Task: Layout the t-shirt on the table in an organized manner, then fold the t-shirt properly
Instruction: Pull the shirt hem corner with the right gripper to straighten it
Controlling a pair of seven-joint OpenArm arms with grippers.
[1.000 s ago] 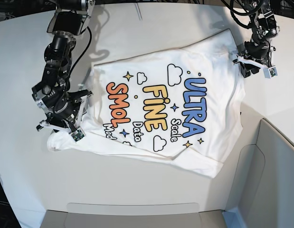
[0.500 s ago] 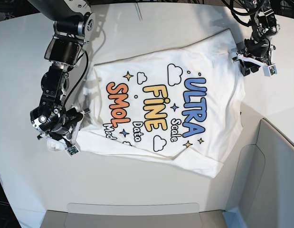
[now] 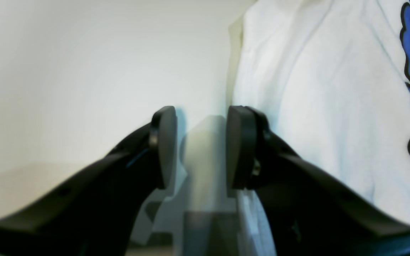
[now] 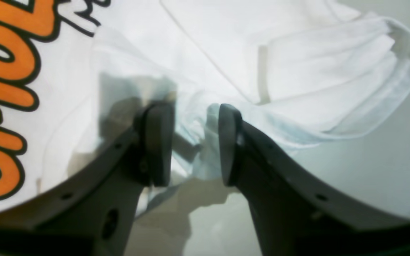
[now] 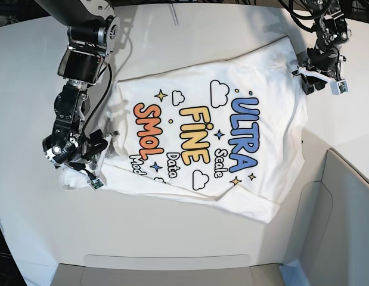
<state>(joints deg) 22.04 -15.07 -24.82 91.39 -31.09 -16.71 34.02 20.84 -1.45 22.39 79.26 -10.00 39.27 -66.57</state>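
The white t-shirt (image 5: 202, 137) lies print side up on the table (image 5: 190, 30), skewed, with wrinkles at its lower edge. My right gripper (image 5: 104, 146) hovers low over the bunched sleeve at the shirt's left side. In the right wrist view this gripper (image 4: 195, 142) is open, a raised fold of the t-shirt (image 4: 226, 42) lying between its fingers, unpinched. My left gripper (image 5: 303, 80) is at the shirt's upper right edge. Seen from the left wrist, it (image 3: 199, 145) is open over bare table (image 3: 84, 71), its right finger at the hem of the t-shirt (image 3: 333, 89).
Grey bin-like panels stand at the right (image 5: 345, 220) and along the bottom edge (image 5: 166, 268), close to the shirt's lower right corner. The table's curved far edge runs behind both arms.
The right arm has come down over the sleeve. The left gripper has stayed in place at the shirt's edge. The shirt lies as before.
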